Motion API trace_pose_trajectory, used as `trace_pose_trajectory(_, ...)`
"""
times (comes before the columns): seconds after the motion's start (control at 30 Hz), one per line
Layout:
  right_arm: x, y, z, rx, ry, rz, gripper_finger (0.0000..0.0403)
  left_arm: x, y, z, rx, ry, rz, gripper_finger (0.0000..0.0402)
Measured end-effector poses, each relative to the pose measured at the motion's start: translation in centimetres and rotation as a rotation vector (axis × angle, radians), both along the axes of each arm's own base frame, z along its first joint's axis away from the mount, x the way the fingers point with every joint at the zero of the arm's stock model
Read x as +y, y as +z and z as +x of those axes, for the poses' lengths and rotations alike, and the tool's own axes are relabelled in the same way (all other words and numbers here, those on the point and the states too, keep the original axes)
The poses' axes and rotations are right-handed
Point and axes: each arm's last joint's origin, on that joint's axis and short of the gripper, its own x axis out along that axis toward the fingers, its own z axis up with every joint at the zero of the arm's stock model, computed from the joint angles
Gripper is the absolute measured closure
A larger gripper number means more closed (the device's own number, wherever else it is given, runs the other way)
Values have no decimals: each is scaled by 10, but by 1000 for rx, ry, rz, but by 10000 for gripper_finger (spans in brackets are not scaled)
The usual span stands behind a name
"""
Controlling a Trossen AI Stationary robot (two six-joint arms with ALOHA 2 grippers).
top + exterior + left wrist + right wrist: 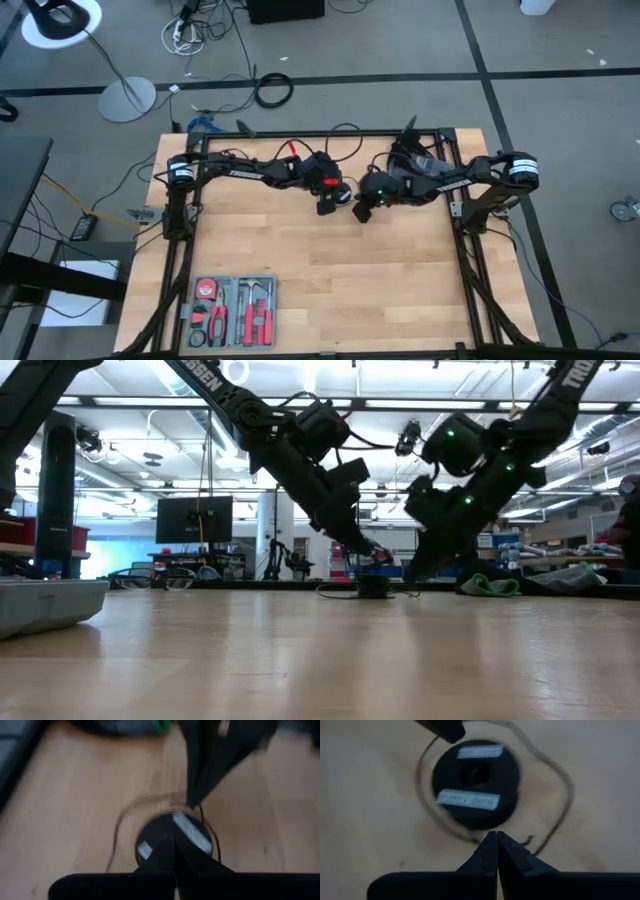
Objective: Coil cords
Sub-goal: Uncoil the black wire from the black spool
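The small round black puck (475, 782) lies flat on the wooden table, in the middle toward the far edge, with two grey strips on its top. It also shows in the left wrist view (192, 837) and the low view (372, 586). The thin black cord (560, 795) lies in loose loops around it on the wood. My left gripper (329, 206) is shut and slants down at the puck from the table's left. My right gripper (361, 211) is shut and slants down from the right, its tips (496, 840) just off the puck's rim by the cord. My left gripper's shut tips hover above the puck's rim (150, 847), slanting down from the left; they do not touch it. My right gripper's shut tips stand at the cord loop beside the puck's rim (485, 827), slanting down from the right; I cannot tell whether they touch.
A grey tool tray (232, 312) with red-handled tools sits at the near left and shows in the low view (50, 600). A green thing (490, 585) lies at the far right. The table's black frame (300, 135) runs along the far edge.
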Motion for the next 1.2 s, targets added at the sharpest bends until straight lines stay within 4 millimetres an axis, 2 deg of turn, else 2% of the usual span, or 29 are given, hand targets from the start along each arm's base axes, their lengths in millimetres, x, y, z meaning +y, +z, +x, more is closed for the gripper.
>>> trace_pose_trajectory(0.17, 0, 3, -16, -123, 83, 65, 401, -1, -1, -1, 12, -3, -2, 401)
trace_pose_trajectory(0.53, 8, 9, -45, -179, 139, 43, 399, 1, -3, 6, 3, -66, 59, 401)
trace_pose_trajectory(0.83, 5, 12, -46, -201, 166, -9, 395, 17, 27, 17, 41, -55, 80, 401)
trace_pose_trajectory(1.0, 3, 15, -44, -227, 170, -48, 396, 20, 16, 18, 144, -58, 43, 401)
trace_pose_trajectory(1.2, 7, 14, -33, -216, 316, -170, 382, 14, 14, 22, 137, -89, 54, 401)
